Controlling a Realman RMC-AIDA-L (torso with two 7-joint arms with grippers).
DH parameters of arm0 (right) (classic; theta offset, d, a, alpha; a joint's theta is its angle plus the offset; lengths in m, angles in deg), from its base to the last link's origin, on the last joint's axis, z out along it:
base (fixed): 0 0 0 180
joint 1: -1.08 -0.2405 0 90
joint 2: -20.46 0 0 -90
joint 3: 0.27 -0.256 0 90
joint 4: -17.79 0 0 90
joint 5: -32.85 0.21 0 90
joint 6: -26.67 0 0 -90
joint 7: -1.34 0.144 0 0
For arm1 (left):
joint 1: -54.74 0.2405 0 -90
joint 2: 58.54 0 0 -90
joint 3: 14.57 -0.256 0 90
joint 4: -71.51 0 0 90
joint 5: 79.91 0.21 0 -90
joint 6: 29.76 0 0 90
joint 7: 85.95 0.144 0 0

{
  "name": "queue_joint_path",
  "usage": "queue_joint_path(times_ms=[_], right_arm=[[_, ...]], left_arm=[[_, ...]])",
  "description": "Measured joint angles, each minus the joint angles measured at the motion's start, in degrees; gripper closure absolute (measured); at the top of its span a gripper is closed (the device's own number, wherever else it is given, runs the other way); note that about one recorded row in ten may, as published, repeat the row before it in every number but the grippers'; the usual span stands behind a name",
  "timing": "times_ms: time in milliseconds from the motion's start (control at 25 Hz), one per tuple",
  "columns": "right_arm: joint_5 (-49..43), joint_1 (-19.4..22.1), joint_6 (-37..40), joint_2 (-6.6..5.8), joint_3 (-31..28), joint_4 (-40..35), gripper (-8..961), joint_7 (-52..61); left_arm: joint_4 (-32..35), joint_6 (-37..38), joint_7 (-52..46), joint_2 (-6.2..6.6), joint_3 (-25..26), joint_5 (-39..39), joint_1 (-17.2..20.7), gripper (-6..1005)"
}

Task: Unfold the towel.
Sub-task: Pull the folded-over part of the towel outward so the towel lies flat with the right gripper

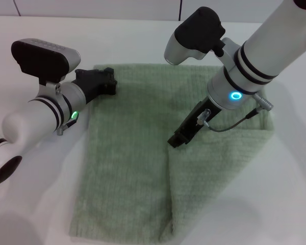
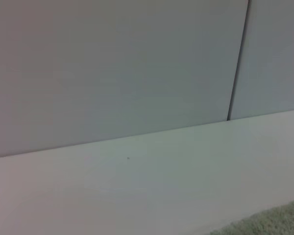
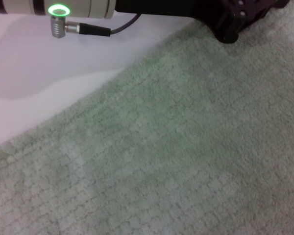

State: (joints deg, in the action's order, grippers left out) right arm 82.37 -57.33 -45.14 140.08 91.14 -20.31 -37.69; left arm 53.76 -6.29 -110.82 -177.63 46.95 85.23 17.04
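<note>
The pale sage-green towel (image 1: 127,168) lies flat on the white table (image 1: 35,204). Its right part is a second layer folded over, with the fold's edge running down the middle to the near edge. My left gripper (image 1: 98,81) rests at the towel's far left corner. My right gripper (image 1: 178,139) points down onto the towel at the top of the folded layer's edge. The right wrist view shows the towel (image 3: 186,147) close up, with the left gripper (image 3: 235,22) at its far edge. A strip of towel (image 2: 269,223) shows in the left wrist view.
The white table surrounds the towel on all sides. A pale wall (image 2: 112,63) with a vertical seam stands behind the table. The right arm's grey cable (image 1: 234,125) hangs just above the towel.
</note>
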Motion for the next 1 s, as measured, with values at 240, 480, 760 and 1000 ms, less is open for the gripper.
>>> queue_joint_path(times_ms=[240, 480, 760, 1000], right_arm=[[-0.09, -0.24, 0.01, -0.07, 0.00, 0.31, 737, 0.00], [-0.02, -0.09, -0.06, -0.10, 0.00, 0.38, 747, -1.36], [0.16, 0.07, 0.10, -0.09, 0.05, 0.40, 785, -2.68], [0.21, 0.08, 0.17, -0.07, 0.08, 0.40, 923, -2.71]], left_arm=[[0.00, 0.00, 0.00, 0.00, 0.00, 0.00, 0.01, 1001], [0.00, 0.06, 0.00, 0.00, 0.00, 0.00, 0.07, 1001], [-0.01, 0.09, 0.00, 0.00, 0.00, 0.00, 0.42, 1001], [-0.08, 0.09, 0.00, 0.00, 0.00, 0.05, 0.54, 1001]])
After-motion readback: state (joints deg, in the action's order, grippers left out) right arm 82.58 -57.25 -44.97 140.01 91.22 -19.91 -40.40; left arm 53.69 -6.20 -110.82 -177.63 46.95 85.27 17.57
